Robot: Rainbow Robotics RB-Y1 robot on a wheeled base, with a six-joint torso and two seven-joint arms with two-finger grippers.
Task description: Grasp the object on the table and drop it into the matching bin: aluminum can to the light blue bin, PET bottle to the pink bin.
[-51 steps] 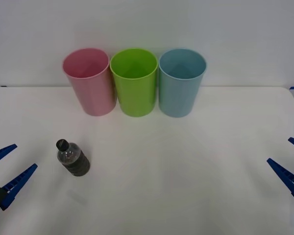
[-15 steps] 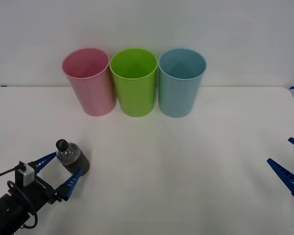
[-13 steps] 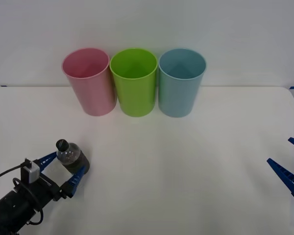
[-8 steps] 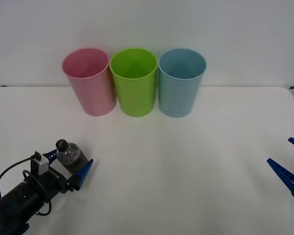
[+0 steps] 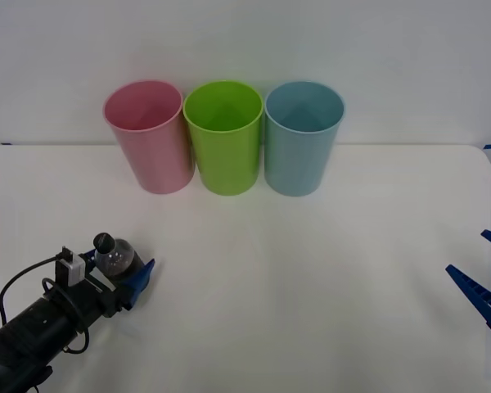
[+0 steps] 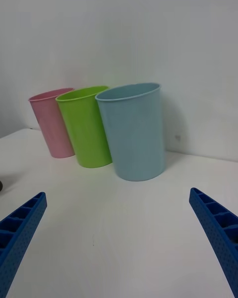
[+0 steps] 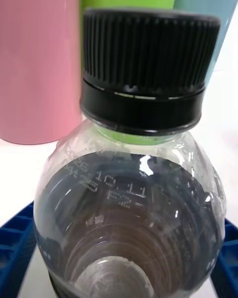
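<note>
The PET bottle (image 5: 116, 258), small and clear with a black cap and dark contents, stands on the white table (image 5: 311, 246) at the front left. My left gripper (image 5: 114, 268) is closing on the bottle, one blue finger on each side of its body. The left wrist view has the bottle (image 7: 129, 203) very close, its sides near both fingers (image 7: 17, 248). At the table's back stand the pink bin (image 5: 147, 135) and the light blue bin (image 5: 303, 135). My right gripper (image 5: 484, 270) is parked open at the right edge, its fingers (image 6: 218, 233) spread wide.
A lime green bin (image 5: 223, 135) stands between the pink and light blue bins, the three touching in a row in front of a white wall. White tabletop stretches between the bottle and the bins.
My left gripper came in from the left edge, slid its fingers around the bottle and is closing them on it. The bottle has stayed in place. The right arm has not moved.
</note>
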